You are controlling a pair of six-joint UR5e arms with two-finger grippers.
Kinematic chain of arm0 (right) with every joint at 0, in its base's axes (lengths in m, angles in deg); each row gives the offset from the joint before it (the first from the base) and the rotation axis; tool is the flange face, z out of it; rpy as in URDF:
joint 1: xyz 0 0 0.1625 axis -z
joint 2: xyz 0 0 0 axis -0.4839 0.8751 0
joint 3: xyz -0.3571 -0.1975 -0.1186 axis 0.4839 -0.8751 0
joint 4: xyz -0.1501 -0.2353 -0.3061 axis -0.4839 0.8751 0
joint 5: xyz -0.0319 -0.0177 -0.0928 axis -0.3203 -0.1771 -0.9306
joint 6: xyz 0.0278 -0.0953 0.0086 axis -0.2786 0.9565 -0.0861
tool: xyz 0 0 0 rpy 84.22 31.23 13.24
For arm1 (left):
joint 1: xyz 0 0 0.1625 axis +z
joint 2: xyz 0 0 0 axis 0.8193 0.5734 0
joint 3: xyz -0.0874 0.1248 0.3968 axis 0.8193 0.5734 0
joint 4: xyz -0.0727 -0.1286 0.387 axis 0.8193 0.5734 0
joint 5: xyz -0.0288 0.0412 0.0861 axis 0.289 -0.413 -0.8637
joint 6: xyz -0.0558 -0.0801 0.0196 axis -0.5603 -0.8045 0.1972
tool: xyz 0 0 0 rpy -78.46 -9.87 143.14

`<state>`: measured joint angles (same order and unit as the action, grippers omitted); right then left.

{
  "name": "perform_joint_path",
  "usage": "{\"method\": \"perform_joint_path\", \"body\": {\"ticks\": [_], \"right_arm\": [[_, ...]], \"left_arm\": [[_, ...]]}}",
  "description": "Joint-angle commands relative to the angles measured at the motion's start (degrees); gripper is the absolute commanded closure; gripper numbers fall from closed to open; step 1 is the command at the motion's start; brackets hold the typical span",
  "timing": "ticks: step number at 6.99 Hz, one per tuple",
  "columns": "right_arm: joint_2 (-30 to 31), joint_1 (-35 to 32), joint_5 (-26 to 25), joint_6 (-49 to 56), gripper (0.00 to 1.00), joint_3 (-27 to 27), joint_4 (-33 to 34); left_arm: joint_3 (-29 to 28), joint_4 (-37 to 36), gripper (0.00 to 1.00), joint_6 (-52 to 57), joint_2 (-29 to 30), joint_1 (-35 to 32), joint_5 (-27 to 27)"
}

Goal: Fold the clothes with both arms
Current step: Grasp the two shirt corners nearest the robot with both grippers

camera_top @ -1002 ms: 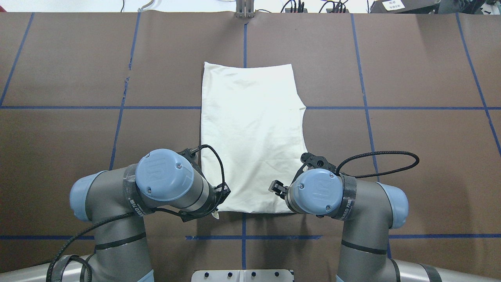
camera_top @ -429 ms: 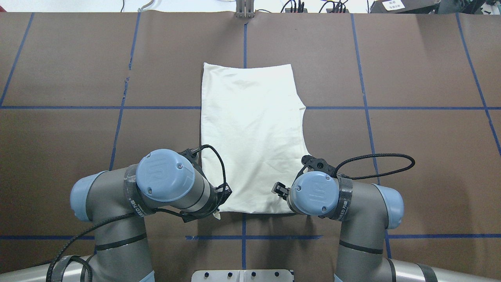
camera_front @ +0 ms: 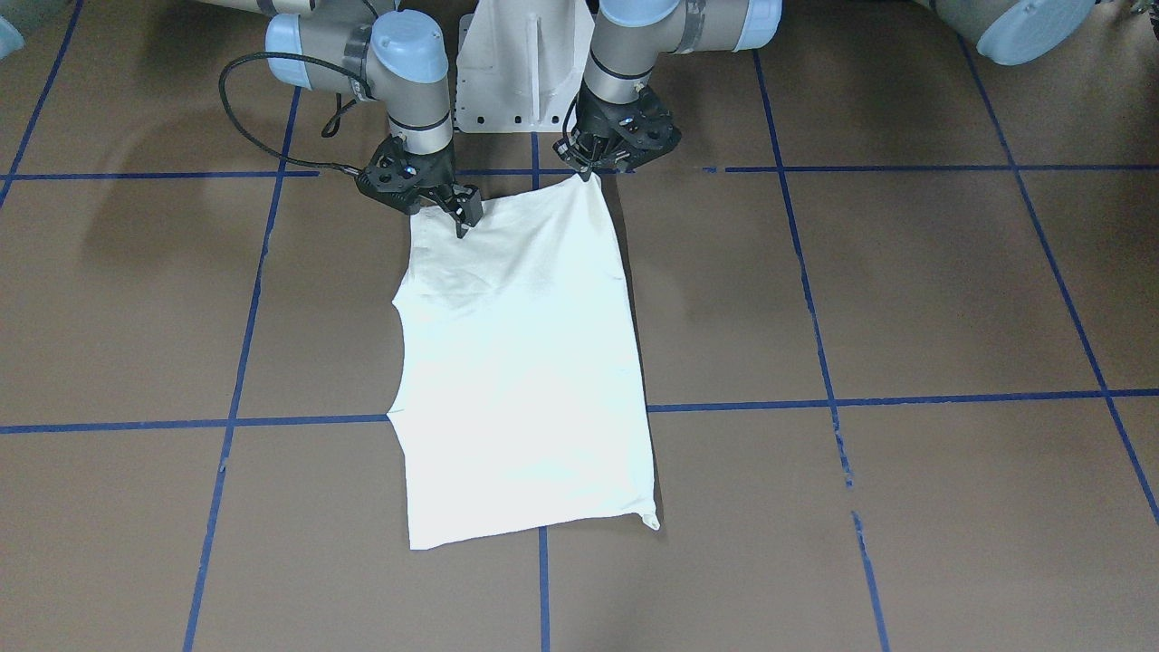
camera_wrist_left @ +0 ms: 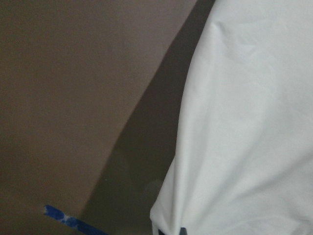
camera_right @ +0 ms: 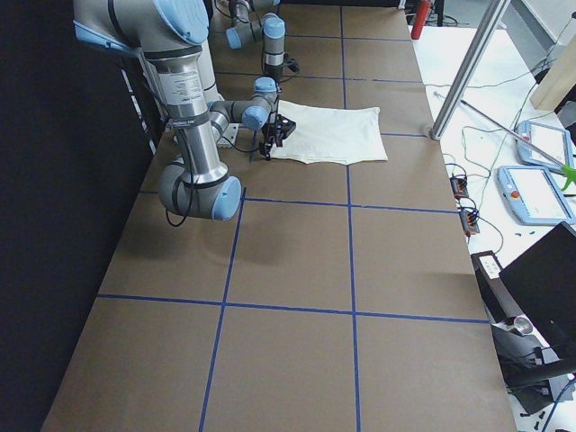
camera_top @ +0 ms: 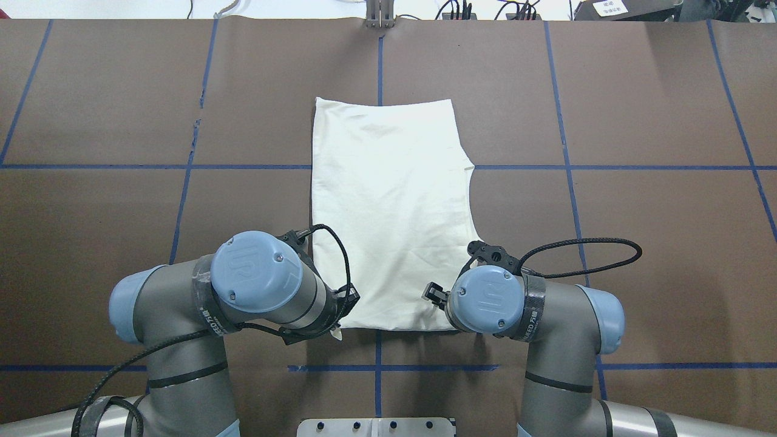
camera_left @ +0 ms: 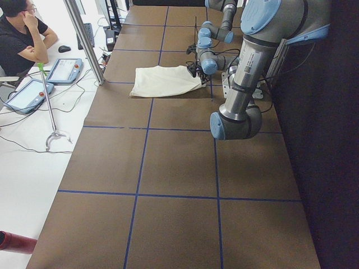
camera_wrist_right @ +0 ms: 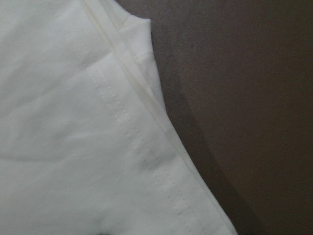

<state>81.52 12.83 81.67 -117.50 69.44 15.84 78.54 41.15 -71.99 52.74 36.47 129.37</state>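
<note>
T-shirt: cream, plain face up. It lies flat as one long panel on the table, running straight out from the white pedestal base, with one short edge close in front of the base.
Left gripper: just in front of the base, jaws closed on the near corner of the shirt on its side. The cloth is drawn up into a small peak there, and the wrist view shows it gathered at the fingertips.
Right gripper: just in front of the base on the other side, with its fingers down on the other near corner. Whether they have nipped the cloth I cannot tell.
In the way: from overhead, the wrist joints of the left arm and right arm cover both sets of fingertips and the two corners nearest the base.
Cable: a black loop off the right arm's wrist, out to the side of the base and off the cloth.
Blue tape lines: a grid over the brown table. One line runs out from the base and passes under the shirt.
Across the table from the base: a seated person, tablets and a metal post.
</note>
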Motion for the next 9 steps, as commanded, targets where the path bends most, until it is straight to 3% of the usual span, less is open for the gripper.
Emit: {"method": "perform_joint_path", "body": {"ticks": [1,4,7,9], "right_arm": [[-0.27,-0.41,0.08,0.44,0.79,0.22,0.06],[-0.54,-1.11,0.43,0.88,0.95,0.48,0.06],[-2.46,-2.34,0.61,1.15,1.00,1.01,-0.20],[-1.59,-2.52,1.48,1.15,1.00,4.69,-0.64]], "left_arm": [[0.00,-0.04,1.00,0.00,0.00,0.00,0.00],[-0.09,0.05,1.00,0.00,0.26,0.00,-0.09],[0.00,0.14,1.00,0.00,0.35,0.00,-0.09],[1.13,0.05,1.00,0.00,-0.08,0.00,-0.09]]}}
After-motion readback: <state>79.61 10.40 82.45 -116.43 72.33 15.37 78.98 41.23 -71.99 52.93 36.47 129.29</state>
